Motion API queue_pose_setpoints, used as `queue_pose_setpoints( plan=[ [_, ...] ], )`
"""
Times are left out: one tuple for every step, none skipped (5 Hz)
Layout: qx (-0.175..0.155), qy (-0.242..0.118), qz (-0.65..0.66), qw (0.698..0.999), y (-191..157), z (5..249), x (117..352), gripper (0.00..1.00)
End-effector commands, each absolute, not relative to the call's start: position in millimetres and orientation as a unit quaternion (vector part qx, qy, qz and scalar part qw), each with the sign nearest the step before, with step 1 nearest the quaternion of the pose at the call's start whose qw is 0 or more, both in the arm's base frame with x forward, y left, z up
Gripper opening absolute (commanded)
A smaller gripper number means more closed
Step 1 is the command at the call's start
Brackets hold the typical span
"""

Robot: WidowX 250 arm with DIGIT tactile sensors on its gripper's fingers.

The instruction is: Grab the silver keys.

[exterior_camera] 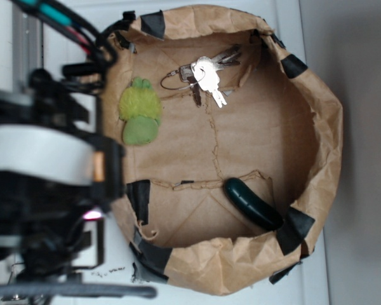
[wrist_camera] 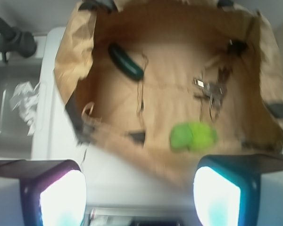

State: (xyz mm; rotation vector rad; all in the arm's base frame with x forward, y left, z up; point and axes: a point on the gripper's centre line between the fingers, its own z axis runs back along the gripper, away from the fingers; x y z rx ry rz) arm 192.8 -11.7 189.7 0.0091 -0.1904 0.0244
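The arm fills the left edge of the exterior view as a dark, out-of-focus mass, and the claw itself is hidden there. In the wrist view, which is motion-blurred, only the claw (wrist_camera: 139,200) tips show: two pale, glowing pads (wrist_camera: 63,200) at the bottom corners, cut off by the frame. They stand wide apart with nothing between them, outside the near rim of the bag.

The bag (exterior_camera: 320,121) is crumpled brown paper, rolled down into a shallow round bowl and patched with black tape along its torn rim. Creases and tears cross its floor.

The keys (exterior_camera: 206,76) lie on the bag floor at about 12 o'clock in the exterior view: several flat, shiny silver pieces fanned out, one darker, with a thin wire ring sticking out toward the toy. In the wrist view they are a grey smear at 2 o'clock (wrist_camera: 212,92).

The toy (exterior_camera: 140,114), fuzzy green and lumpy, lies near the keys at 10 o'clock, apart from them. A smooth, dark green, curved cucumber (exterior_camera: 253,203) rests against the wall at 5 o'clock.
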Motion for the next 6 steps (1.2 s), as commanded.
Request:
queue_pose_setpoints(
  plan=[
    [0.034, -0.13, 0.055, 0.989, 25.4, 138.4, 221.6, 1.0],
    [0.036, -0.116, 0.07, 0.99, 44.2, 128.5, 231.4, 1.0],
    [0.036, -0.116, 0.07, 0.99, 44.2, 128.5, 231.4, 1.0],
    [0.036, -0.116, 0.07, 0.99, 44.2, 128.5, 231.4, 1.0],
    [0.036, -0.116, 0.07, 0.99, 44.2, 128.5, 231.4, 1.0],
    [-0.008, -0.125, 0.077, 0.989, 33.0, 159.3, 225.0, 1.0]
  ],
)
